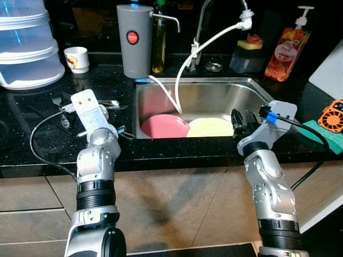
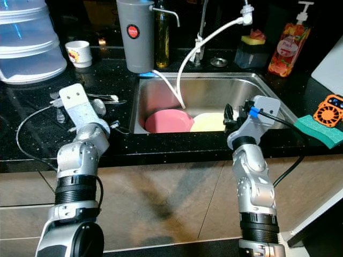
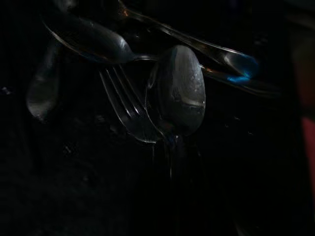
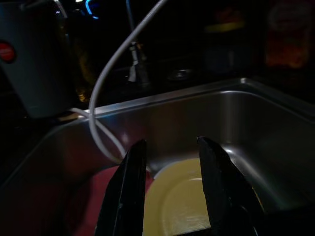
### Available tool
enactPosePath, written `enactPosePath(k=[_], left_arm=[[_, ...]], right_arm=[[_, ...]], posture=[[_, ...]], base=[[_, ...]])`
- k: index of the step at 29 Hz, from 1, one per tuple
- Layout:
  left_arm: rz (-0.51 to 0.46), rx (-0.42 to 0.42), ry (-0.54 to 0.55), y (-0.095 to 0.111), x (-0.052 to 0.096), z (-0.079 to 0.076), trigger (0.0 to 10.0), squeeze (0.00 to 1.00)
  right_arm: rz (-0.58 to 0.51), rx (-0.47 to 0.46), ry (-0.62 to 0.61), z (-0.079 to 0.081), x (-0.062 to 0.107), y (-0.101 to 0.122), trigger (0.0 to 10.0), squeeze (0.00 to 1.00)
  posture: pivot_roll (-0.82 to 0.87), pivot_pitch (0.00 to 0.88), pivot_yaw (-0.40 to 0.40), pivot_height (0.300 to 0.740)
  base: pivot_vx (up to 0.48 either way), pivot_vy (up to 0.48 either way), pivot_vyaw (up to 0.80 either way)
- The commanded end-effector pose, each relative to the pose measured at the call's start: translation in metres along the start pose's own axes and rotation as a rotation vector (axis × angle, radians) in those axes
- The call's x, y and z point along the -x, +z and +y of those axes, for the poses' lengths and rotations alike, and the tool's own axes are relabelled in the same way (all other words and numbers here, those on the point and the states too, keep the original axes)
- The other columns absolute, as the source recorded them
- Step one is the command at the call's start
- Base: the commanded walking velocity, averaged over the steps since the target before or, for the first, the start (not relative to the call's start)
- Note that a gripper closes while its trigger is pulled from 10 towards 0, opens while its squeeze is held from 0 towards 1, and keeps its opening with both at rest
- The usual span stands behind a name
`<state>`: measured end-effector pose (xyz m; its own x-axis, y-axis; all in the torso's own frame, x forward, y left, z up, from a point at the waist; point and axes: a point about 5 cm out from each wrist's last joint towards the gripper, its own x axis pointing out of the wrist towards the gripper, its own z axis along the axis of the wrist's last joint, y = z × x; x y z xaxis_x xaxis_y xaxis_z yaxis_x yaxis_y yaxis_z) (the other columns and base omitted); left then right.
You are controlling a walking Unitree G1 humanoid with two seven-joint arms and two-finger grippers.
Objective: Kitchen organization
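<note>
The right gripper (image 4: 170, 189) hangs with its jaws apart at the sink's (image 1: 252, 88) near rim, lower right of centre, above the yellow plate (image 1: 210, 127). If it reaches in, I'd worry about it snagging the white hose (image 1: 177, 91) or nudging the pink plate (image 1: 165, 126). The left gripper (image 1: 110, 115) is over cutlery (image 3: 162, 93) on the surface; its jaws I cannot make out.

Brushed steel sink (image 1: 214, 96); glossy speckled black counter (image 1: 48, 134).
</note>
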<state>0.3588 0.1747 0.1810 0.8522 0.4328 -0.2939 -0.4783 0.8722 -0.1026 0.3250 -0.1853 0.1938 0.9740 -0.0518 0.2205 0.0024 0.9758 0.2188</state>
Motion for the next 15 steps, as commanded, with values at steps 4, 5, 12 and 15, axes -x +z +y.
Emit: enactPosePath(k=[4, 5, 12, 15], left_arm=[[-0.017, -0.116, 0.131, -0.009, -0.015, 0.034, 0.0, 0.00], [-0.076, -0.106, 0.122, 0.002, -0.015, 0.034, 0.0, 0.00], [-0.421, -0.091, -0.123, 0.069, 0.004, 0.004, 10.0, 0.00], [-0.479, -0.062, -0.263, 0.083, 0.013, -0.017, 10.0, 0.00]], right_arm=[[-0.013, 0.004, -0.004, -0.001, -0.001, 0.003, 10.0, 0.00], [-0.013, 0.004, -0.004, -0.001, -0.001, 0.003, 10.0, 0.00], [-0.011, 0.005, -0.001, -0.002, -0.002, 0.003, 10.0, 0.00], [-0.011, 0.005, 0.000, -0.001, -0.003, 0.003, 10.0, 0.00]], posture=[[0.08, 0.000, -0.050, 0.740], [0.08, 0.000, -0.050, 0.740], [0.08, 0.000, -0.056, 0.740], [0.08, 0.000, -0.056, 0.740]], base=[[0.000, 0.000, 0.00], [0.000, 0.000, 0.00], [0.000, 0.000, 0.00], [0.000, 0.000, 0.00]])
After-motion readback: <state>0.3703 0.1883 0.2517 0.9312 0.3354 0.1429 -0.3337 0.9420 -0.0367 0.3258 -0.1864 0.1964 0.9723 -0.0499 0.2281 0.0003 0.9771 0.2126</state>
